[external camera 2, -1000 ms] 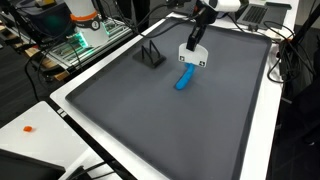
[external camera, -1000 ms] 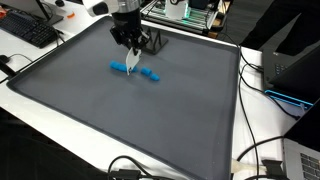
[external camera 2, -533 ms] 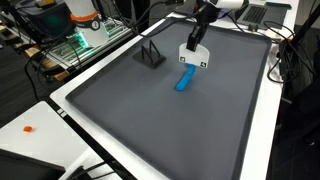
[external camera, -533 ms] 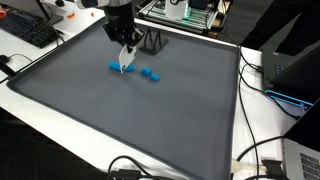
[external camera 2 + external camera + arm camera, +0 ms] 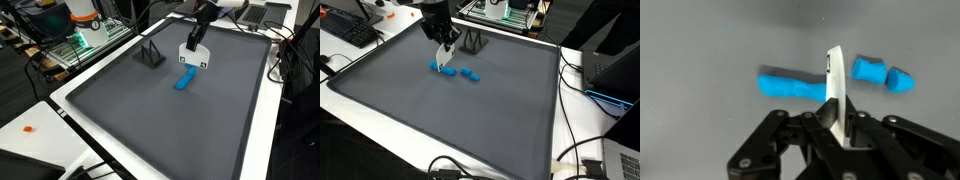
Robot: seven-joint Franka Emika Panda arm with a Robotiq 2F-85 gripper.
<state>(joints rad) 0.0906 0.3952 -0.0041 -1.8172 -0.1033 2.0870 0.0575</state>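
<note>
In an exterior view the pincer is clamped on a white blade, whose lower edge hangs just over the blue stick on the grey mat; two blue bits lie close beside. In an exterior view the blade sits right above the stick, with a black stand well apart. In the wrist view the blade stands edge-on in the pincer, at the stick's end, with the bits across it.

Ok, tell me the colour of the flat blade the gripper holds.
The blade is white, clearest in the wrist view.
</note>
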